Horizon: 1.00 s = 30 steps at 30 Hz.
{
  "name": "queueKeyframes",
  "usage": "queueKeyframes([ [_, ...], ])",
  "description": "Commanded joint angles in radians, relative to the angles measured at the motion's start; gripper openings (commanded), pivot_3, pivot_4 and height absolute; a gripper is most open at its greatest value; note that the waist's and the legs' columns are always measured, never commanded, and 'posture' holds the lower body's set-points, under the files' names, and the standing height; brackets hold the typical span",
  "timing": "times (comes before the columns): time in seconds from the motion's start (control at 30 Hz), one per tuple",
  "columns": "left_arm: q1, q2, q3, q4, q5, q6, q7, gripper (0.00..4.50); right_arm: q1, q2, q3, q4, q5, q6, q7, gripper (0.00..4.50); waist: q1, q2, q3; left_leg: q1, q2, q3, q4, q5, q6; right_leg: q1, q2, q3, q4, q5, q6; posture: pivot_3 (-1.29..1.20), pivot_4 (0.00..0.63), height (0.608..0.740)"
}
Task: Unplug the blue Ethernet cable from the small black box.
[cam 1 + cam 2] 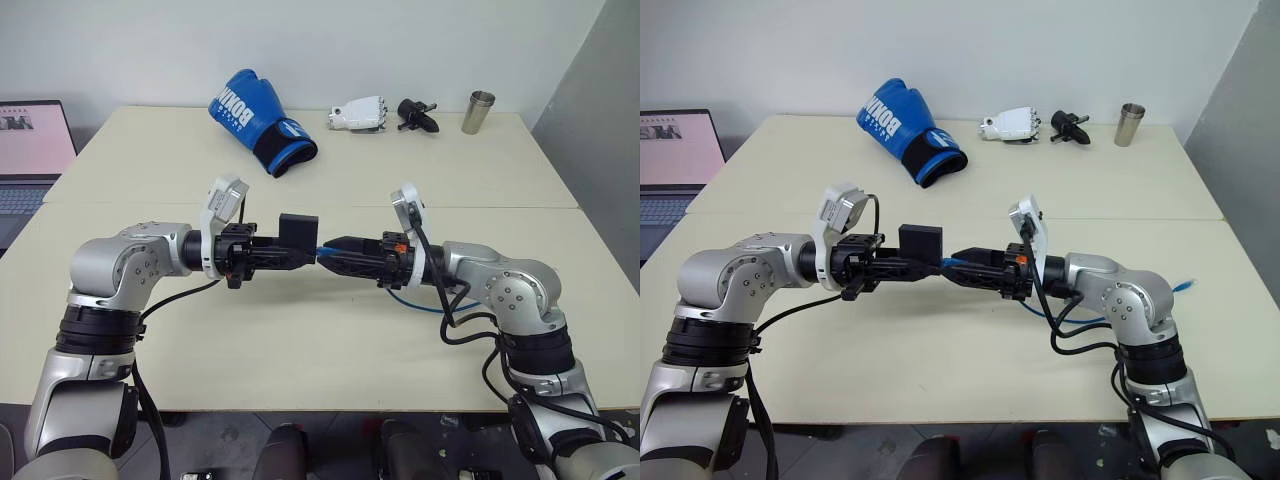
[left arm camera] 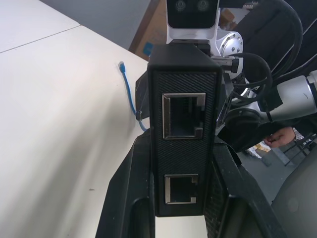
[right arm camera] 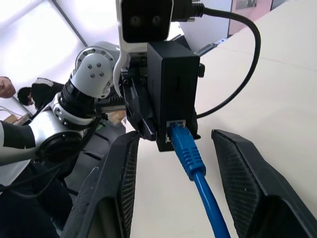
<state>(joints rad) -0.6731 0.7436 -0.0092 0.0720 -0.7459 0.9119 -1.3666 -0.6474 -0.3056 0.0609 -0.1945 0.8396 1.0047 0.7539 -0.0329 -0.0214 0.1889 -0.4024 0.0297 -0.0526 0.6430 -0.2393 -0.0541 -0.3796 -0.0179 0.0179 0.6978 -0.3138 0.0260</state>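
Above the table's middle, the left gripper [image 1: 300,256] is clamped on the small black box [image 1: 298,233]; the blue Ethernet cable [image 3: 187,148] is plugged in, between the right gripper [image 3: 171,178]'s parted fingers. Closing off-centre could miss the plug's latch.

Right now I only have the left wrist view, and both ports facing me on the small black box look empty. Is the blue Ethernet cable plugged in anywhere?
Observer: Yes. The right wrist view shows the blue Ethernet cable with its plug seated in a port on the opposite face of the small black box.
Operator: Is the right gripper clamped on that plug?
Observer: No. The right gripper is open, with one finger on each side of the plug and neither touching it.
Operator: Is the box resting on the table?
Observer: No. In the head views the left gripper holds it raised above the table.
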Motion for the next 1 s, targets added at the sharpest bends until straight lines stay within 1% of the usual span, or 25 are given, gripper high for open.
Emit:
queueKeyframes([
  [0.03,-0.009,0.005,0.023,-0.031,-0.015,-0.008,-0.006,0.79,-0.022,0.002,-0.014,-0.019,0.011,-0.012,-0.001,2.46,0.0,0.0,0.0,0.0,0.0,0.0,0.0,0.0,0.0,0.0,0.0,0.0,0.0,0.0,0.0,0.0,0.15,0.74],
  [0.1,-0.01,0.004,0.023,-0.032,-0.015,-0.008,-0.004,0.79,-0.022,0.004,-0.011,-0.016,0.005,-0.016,-0.003,2.46,0.0,0.0,0.0,0.0,0.0,0.0,0.0,0.0,0.0,0.0,0.0,0.0,0.0,0.0,0.0,0.0,0.15,0.74],
  [0.17,-0.01,0.002,0.023,-0.032,-0.015,-0.009,-0.002,0.79,-0.024,0.006,-0.011,-0.012,0.003,-0.017,-0.005,2.09,0.0,0.0,0.0,0.0,0.0,0.0,0.0,0.0,0.0,0.0,0.0,0.0,0.0,0.0,0.0,0.0,0.15,0.74],
  [0.2,-0.01,0.001,0.024,-0.032,-0.016,-0.008,0.0,0.79,-0.024,0.004,-0.008,-0.012,0.0,-0.018,-0.003,2.0,0.0,0.0,0.0,0.0,0.0,0.0,0.0,0.0,0.0,0.0,0.0,0.0,0.0,0.0,0.0,0.0,0.15,0.74],
  [0.23,-0.01,0.001,0.024,-0.033,-0.015,-0.009,0.001,0.79,-0.024,0.002,-0.004,-0.012,-0.003,-0.019,-0.001,1.8,0.0,0.0,0.0,0.0,0.0,0.0,0.0,0.0,0.0,0.0,0.0,0.0,0.0,0.0,0.0,0.0,0.15,0.74],
  [0.3,-0.01,-0.001,0.025,-0.033,-0.017,-0.008,0.002,0.79,-0.024,0.002,0.0,-0.012,-0.01,-0.023,0.0,1.25,0.0,0.0,0.0,0.0,0.0,0.0,0.0,0.0,0.0,0.0,0.0,0.0,0.0,0.0,0.0,0.0,0.15,0.74],
  [0.4,-0.011,-0.002,0.025,-0.033,-0.016,-0.009,0.003,0.79,-0.024,0.004,0.004,-0.009,-0.019,-0.027,-0.003,0.64,0.0,0.0,0.0,0.0,0.0,0.0,0.0,0.0,0.0,0.0,0.0,0.0,0.0,0.0,0.0,0.0,0.15,0.74],
  [0.43,-0.012,-0.003,0.025,-0.032,-0.016,-0.009,0.004,0.79,-0.024,0.003,0.006,-0.009,-0.024,-0.029,-0.002,0.34,0.0,0.0,0.0,0.0,0.0,0.0,0.0,0.0,0.0,0.0,0.0,0.0,0.0,0.0,0.0,0.0,0.15,0.74],
  [0.5,-0.014,-0.004,0.025,-0.03,-0.015,-0.009,0.006,0.79,-0.024,0.001,0.009,-0.01,-0.031,-0.033,0.003,0.06,0.0,0.0,0.0,0.0,0.0,0.0,0.0,0.0,0.0,0.0,0.0,0.0,0.0,0.0,0.0,0.0,0.15,0.74],
  [0.83,-0.023,-0.01,0.027,-0.015,-0.014,-0.009,0.009,0.79,-0.024,-0.002,0.011,-0.012,-0.037,-0.034,0.017,0.06,0.0,0.0,0.0,0.0,0.0,0.0,0.0,0.0,0.0,0.0,0.0,0.0,0.0,0.0,0.0,0.0,0.15,0.74],
  [1.0,-0.028,0.015,0.048,0.011,-0.007,-0.017,0.003,0.79,-0.005,-0.036,0.006,-0.011,-0.039,-0.029,0.039,0.06,0.0,0.0,0.0,0.0,0.0,0.0,0.0,0.0,0.0,0.0,0.0,0.0,0.0,0.0,0.0,0.0,0.15,0.74],
])
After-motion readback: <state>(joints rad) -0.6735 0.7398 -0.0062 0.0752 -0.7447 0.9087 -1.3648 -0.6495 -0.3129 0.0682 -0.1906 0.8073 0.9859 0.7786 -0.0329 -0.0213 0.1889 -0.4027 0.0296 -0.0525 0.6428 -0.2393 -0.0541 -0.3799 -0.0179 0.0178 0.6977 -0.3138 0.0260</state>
